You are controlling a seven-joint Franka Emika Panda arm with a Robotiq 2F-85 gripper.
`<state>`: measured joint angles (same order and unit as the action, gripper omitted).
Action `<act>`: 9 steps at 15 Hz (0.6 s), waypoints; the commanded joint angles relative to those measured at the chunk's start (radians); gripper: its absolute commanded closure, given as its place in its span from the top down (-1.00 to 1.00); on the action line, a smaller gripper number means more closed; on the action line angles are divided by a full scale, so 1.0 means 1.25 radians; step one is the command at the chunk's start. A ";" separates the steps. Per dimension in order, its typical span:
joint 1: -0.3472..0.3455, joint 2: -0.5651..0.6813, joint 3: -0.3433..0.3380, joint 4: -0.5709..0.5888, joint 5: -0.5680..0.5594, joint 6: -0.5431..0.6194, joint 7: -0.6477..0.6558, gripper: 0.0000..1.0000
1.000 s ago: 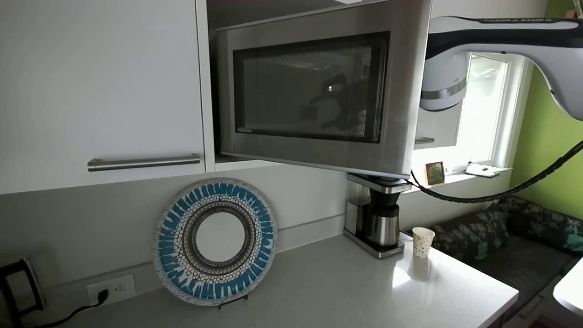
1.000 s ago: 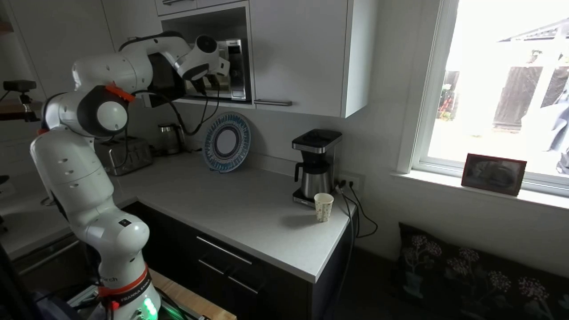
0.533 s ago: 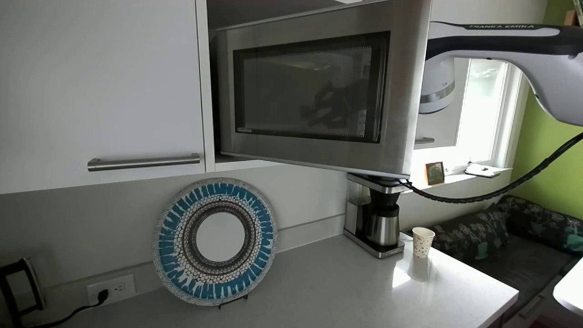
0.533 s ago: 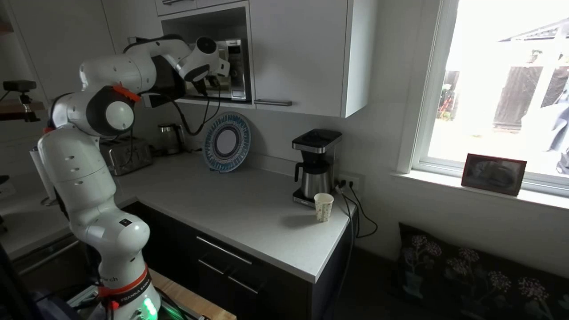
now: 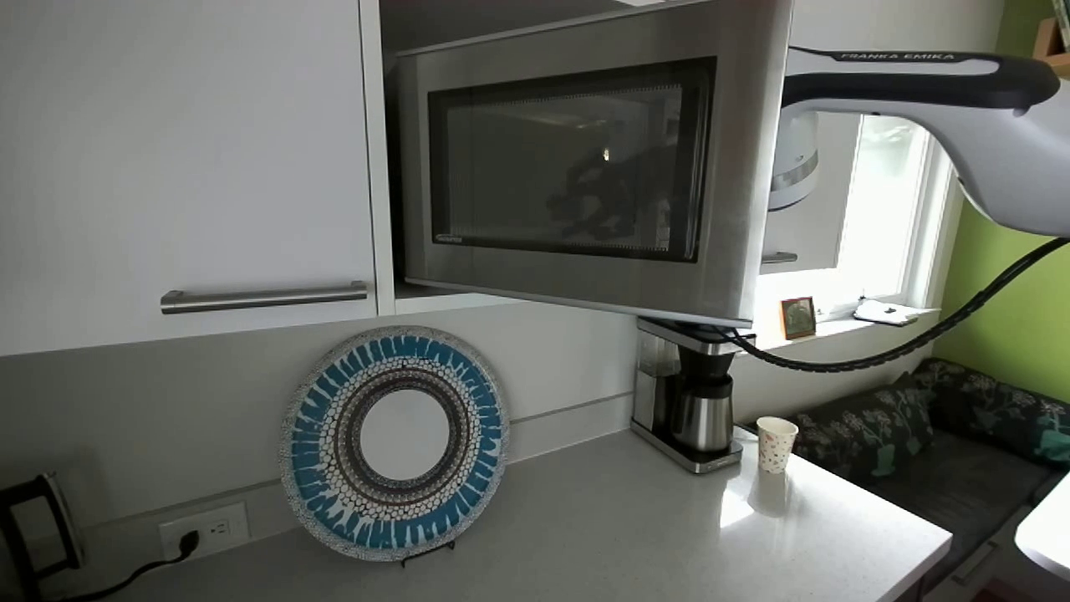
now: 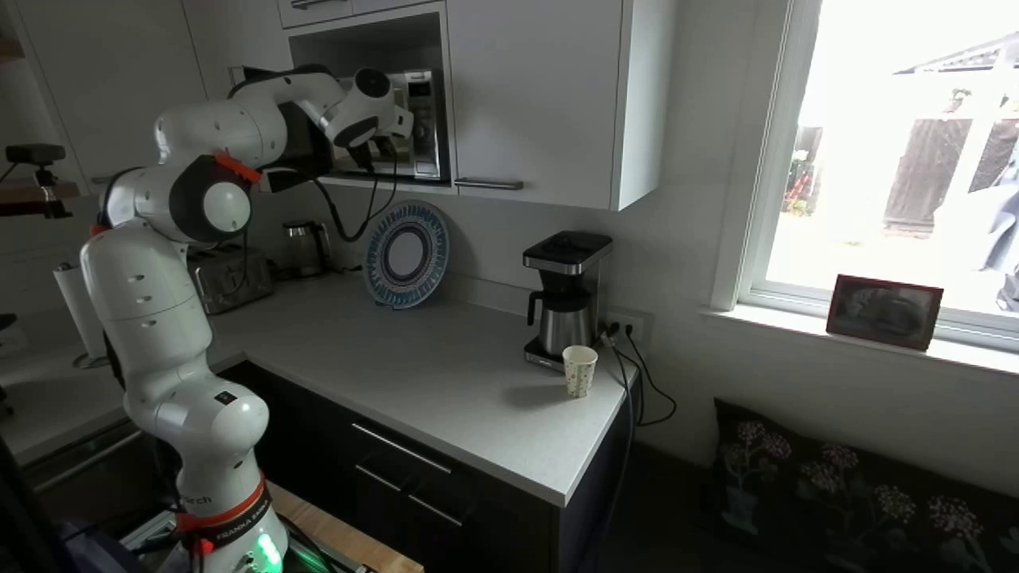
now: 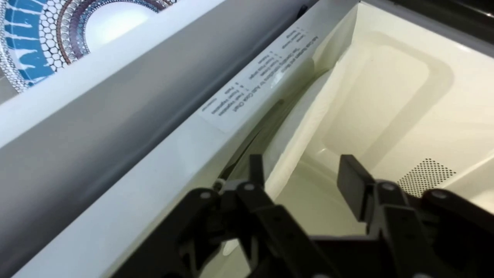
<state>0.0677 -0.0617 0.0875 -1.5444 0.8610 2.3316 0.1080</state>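
My gripper (image 7: 303,179) is open and empty inside the cream microwave cavity (image 7: 389,77) in the wrist view. A white dish (image 7: 297,127), seen nearly edge-on, lies on a greenish glass turntable (image 7: 266,131). The dish's rim runs between the two fingers, with the left fingertip overlapping its edge in the picture. I cannot tell whether they touch. The microwave door (image 5: 727,167) stands open in an exterior view and hides the gripper. The microwave (image 6: 422,87) also shows in an exterior view, where the robot's wrist mostly hides the gripper.
A patterned round plate (image 5: 393,522) stands on the counter (image 5: 602,535) below the microwave. A coffee maker (image 5: 706,418) and a paper cup (image 5: 777,443) stand near the counter's end. A toaster (image 6: 231,274) and kettle (image 6: 304,247) are behind the arm. A cabinet side (image 6: 533,95) borders the microwave.
In an exterior view the forearm and wrist have moved left and slightly down behind the open door. In an exterior view the elbow has swung right; the hand has barely moved.
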 commanded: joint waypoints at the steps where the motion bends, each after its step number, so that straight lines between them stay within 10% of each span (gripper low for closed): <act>1: 0.008 0.020 0.002 0.022 -0.020 0.014 0.028 -0.49; 3: 0.008 0.020 0.002 0.021 -0.016 0.014 0.026 -0.90; 6: 0.007 0.017 0.001 0.014 -0.015 0.011 0.031 -0.90; 9: 0.008 0.017 0.002 0.012 -0.015 0.011 0.042 -0.26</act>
<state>0.0689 -0.0544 0.0902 -1.5331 0.8610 2.3330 0.1217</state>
